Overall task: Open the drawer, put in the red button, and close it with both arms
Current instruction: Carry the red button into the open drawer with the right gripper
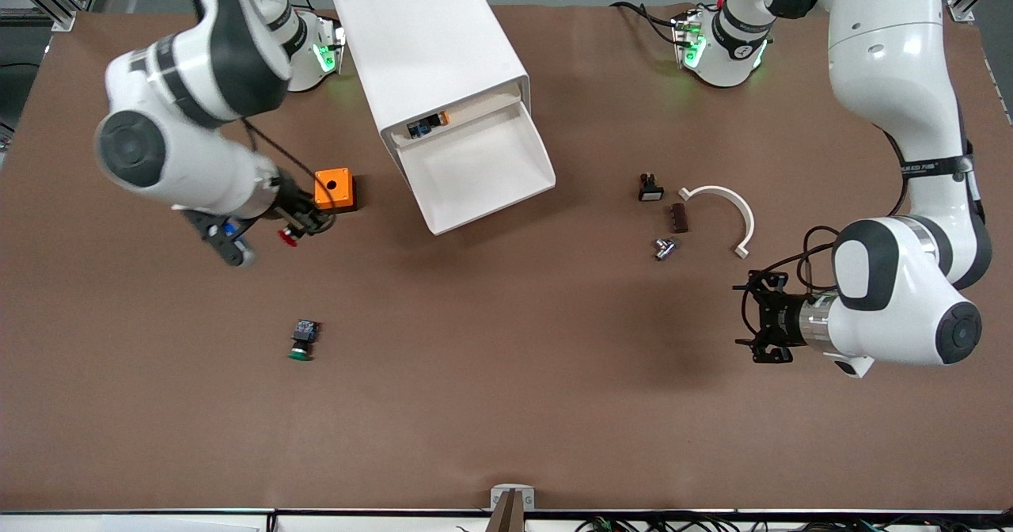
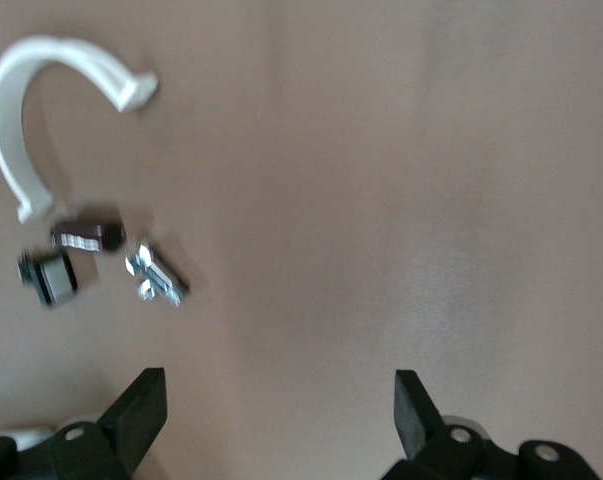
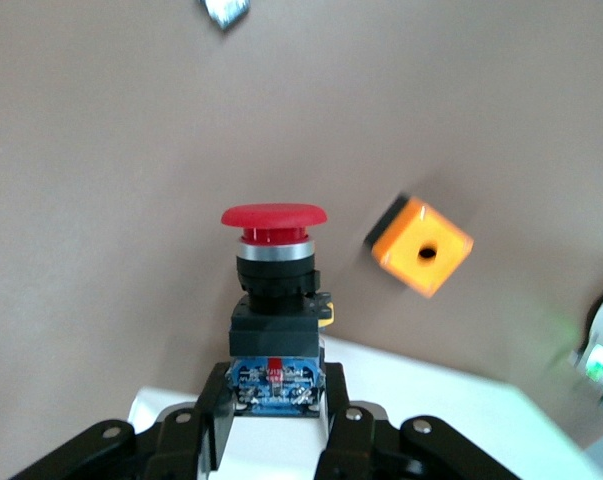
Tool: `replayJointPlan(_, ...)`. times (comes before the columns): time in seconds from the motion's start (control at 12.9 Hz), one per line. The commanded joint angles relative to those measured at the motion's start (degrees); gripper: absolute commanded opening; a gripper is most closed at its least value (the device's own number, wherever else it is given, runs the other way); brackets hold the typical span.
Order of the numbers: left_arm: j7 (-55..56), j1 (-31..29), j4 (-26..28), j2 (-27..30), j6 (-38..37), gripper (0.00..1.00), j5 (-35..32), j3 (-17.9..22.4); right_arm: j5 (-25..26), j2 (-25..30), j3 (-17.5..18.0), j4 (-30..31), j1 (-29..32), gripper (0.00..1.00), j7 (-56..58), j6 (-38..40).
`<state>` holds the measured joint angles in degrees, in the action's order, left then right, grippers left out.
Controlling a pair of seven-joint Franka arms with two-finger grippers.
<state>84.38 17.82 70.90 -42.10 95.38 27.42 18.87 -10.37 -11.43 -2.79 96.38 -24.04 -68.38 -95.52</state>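
Note:
My right gripper (image 1: pixel 305 222) (image 3: pixel 274 385) is shut on the blue-grey rear block of the red button (image 1: pixel 288 236) (image 3: pixel 274 250). It holds the button above the table beside an orange box (image 1: pixel 333 190), red cap pointing away from the fingers. The drawer (image 1: pixel 506 188) stands pulled out of the white cabinet (image 1: pixel 431 41), and its tray shows a small black, blue and orange part inside. My left gripper (image 1: pixel 761 328) (image 2: pixel 281 400) hangs open over bare table at the left arm's end, with nothing between its fingers (image 2: pixel 141 400).
A green-capped button (image 1: pixel 303 340) lies nearer the front camera than the orange box (image 3: pixel 422 247). Near the left gripper lie a white curved clip (image 1: pixel 724 207) (image 2: pixel 21 120), a brown block (image 1: pixel 679 217) (image 2: pixel 86 235), a black switch (image 1: pixel 650 189) (image 2: pixel 49 278) and a silver part (image 1: pixel 663 248) (image 2: pixel 156 275).

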Motion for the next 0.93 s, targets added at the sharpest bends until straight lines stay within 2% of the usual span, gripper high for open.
replayJointPlan(0.0,-7.9,3.1,0.8,1.3,-0.1,1.0,-5.2,0.0,-0.4,1.0,-0.7,1.3,-7.0,0.01,-13.8,-1.9)
replayJointPlan(0.15,-17.6,7.1,0.6,1.1,3.5,1.0,-5.7,0.1,-0.4,0.4,-0.7,1.6,-12.0,0.01,-22.6,-5.0)
replayJointPlan(0.39,-28.3,11.2,1.0,1.5,3.7,1.0,-6.0,0.1,-0.4,-3.1,-0.6,1.7,-18.1,0.0,-35.4,-13.5)
replayJointPlan(0.54,-35.6,12.9,1.1,1.9,3.7,1.0,-5.9,-0.1,-0.4,-5.8,-0.7,2.2,-20.5,0.01,-39.2,-17.7)
replayJointPlan(0.7,-44.5,13.6,1.5,2.0,3.8,1.0,-5.9,-2.6,-0.3,-8.7,-0.8,2.6,-22.6,0.01,-43.1,-21.9)
replayJointPlan(0.85,-45.6,15.2,1.7,1.8,5.1,1.0,-5.9,-3.1,-0.2,-10.0,-0.8,2.5,-23.5,0.03,-45.6,-24.3)
